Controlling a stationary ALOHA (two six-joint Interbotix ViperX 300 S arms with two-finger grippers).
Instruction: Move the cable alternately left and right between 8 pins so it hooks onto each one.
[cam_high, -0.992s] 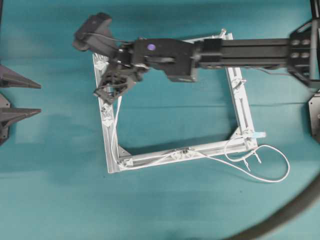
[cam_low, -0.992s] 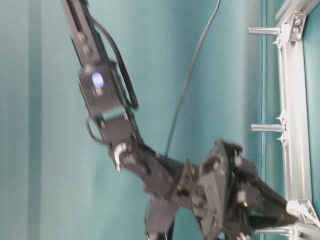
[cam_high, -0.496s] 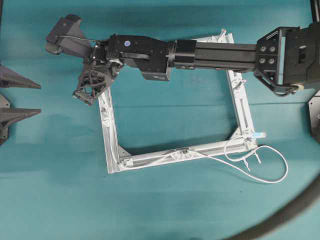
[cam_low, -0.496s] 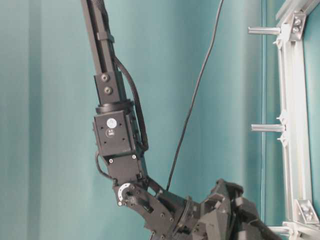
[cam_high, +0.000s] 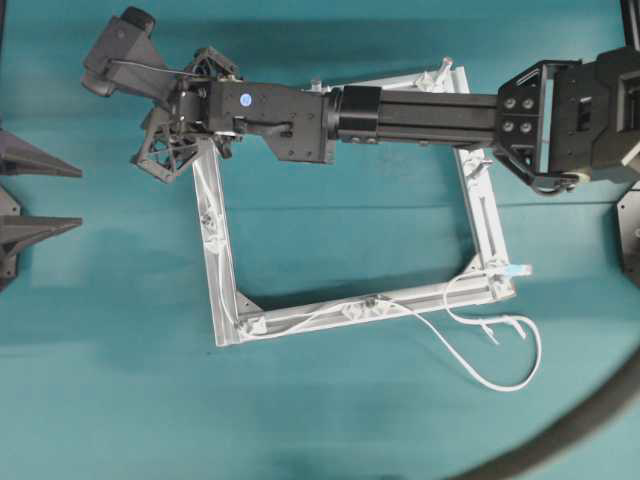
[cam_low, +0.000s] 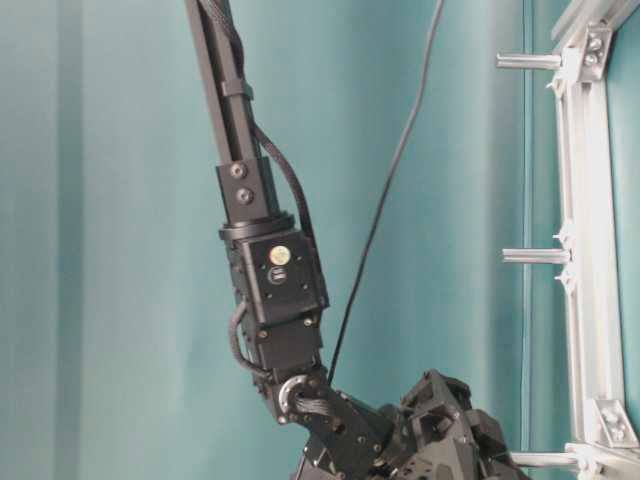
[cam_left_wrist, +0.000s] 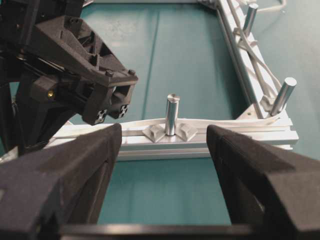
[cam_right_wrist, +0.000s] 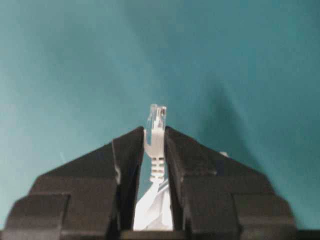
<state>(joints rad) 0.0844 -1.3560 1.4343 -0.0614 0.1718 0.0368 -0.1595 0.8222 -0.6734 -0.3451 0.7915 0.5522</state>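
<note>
My right gripper reaches across to the far left corner of the silver frame and is shut on the cable's clear plug. The white cable runs down the left bar, along the near bar, and ends in a slack loop at the lower right. In the left wrist view the cable passes behind an upright pin, with the right gripper just left of it. My left gripper stands open, facing that pin from outside the frame. More pins stand along the frame.
A thick dark hose curves across the lower right corner of the teal table. The right arm's black forearm lies over the frame's far bar. The left gripper sits at the table's left edge.
The right gripper has carried the plug up along the left bar and out past the frame's far left corner. The slack loop at the lower right has shrunk. The left gripper has stayed put.
</note>
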